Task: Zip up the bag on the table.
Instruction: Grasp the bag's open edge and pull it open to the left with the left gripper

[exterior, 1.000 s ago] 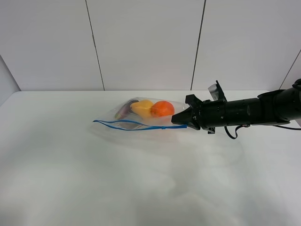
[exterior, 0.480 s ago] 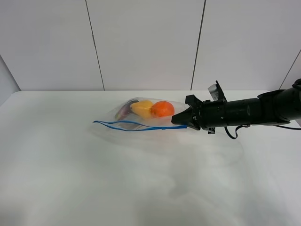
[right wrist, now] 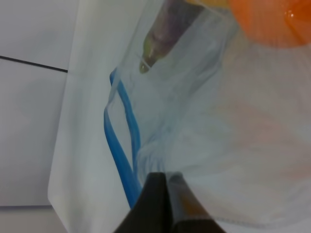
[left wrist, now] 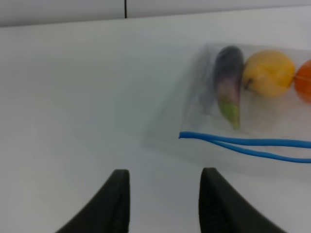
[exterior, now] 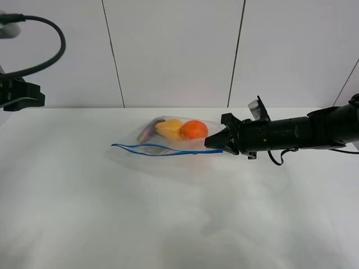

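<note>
The right tool [exterior: 209, 143] is pinched shut on the zipper-edge corner of the bag [exterior: 168, 136], which lies flat on the desk [exterior: 112, 213] and stretches away from its tips. The left tool [left wrist: 165, 194] stands wide open and empty, with the bag ahead of it and well apart.

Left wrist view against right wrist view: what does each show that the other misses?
Only the left wrist view shows the left gripper, jaws open over bare table, apart from the bag, and the yellow fruit in full. Only the right wrist view shows the right gripper, jaws shut on the bag's edge beside the zipper. Both show the zipper's two blue strips apart, the eggplant and part of the orange.
</note>
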`<state>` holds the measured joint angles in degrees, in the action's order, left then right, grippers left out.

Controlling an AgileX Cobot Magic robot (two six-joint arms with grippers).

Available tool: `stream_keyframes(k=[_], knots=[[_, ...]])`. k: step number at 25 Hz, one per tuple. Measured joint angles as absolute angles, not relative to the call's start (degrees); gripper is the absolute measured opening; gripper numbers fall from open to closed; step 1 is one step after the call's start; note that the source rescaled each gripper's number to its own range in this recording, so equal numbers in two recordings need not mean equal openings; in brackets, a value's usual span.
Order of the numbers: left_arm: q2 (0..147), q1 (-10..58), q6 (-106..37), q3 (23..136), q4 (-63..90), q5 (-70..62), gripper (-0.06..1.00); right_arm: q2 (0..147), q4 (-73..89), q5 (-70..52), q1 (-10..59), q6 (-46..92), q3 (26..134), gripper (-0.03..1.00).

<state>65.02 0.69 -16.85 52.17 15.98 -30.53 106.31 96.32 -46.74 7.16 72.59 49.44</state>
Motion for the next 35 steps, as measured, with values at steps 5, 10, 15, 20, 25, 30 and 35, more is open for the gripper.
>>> stream_keyframes(k=[5,10,15,20,25,30,35], knots=[[71.61,1.15,-17.14,52.17,16.28,-29.19,1.00,106.31,96.32,-46.47,7.16,72.59,49.44,0.00],[72.58,7.04,-18.72,52.17,18.75,-28.03,1.00,106.31,96.32,-45.45,7.16,72.59,49.44,0.00],[72.62,18.55,-20.45,52.17,19.24,-27.33,1.00,106.31,96.32,-45.12,7.16,72.73,49.44,0.00],[72.62,30.51,-24.07,52.07,19.50,-25.30,1.00,106.31,96.32,-45.07,7.16,72.77,49.44,0.00],[72.62,38.93,-26.39,52.07,19.55,-21.37,1.00,106.31,96.32,-45.07,7.16,72.77,49.44,0.00],[73.11,43.48,-28.20,52.02,19.61,-20.27,1.00,106.31,96.32,-45.02,7.16,72.77,49.44,0.00],[81.80,44.47,-29.36,53.47,19.61,-18.19,1.00,106.31,96.32,-45.02,7.16,72.77,49.44,0.00]])
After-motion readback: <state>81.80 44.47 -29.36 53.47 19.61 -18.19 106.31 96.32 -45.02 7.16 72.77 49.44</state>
